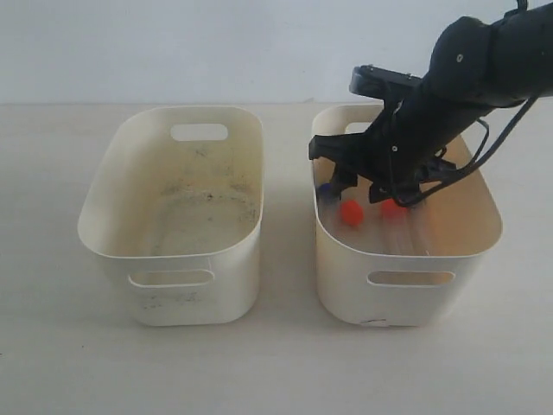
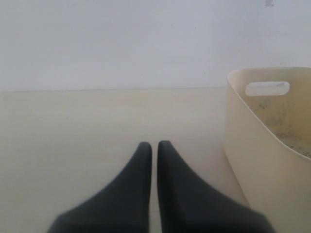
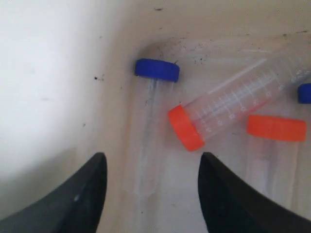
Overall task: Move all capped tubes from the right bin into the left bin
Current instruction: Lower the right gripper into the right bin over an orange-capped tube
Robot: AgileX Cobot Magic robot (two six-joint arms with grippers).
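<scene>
Clear plastic, light, stiff and likely slick: four capped tubes (image 3: 228,109) lie inside the right bin (image 1: 346,277). The right claw (image 3: 151,158) hangs spread astride the blue-capped tube (image 3: 148,126) by that bin's wall; pinching mid-barrel looks best. The left claw (image 2: 154,144), pressed together, sits outside that bin, over the bench (image 2: 73,126).

The right bin (image 1: 406,290), a cream rounded tub with oval handle slots, stands right of centre in the exterior view. On its stained floor lie clear tubes: a blue-capped tube (image 3: 146,136), an orange-capped tube (image 3: 228,109) lying aslant beside it, a second orange cap (image 3: 276,127) and a second blue cap (image 3: 305,92). The left bin (image 1: 173,298), speckled inside, stands beside it at left.
</scene>
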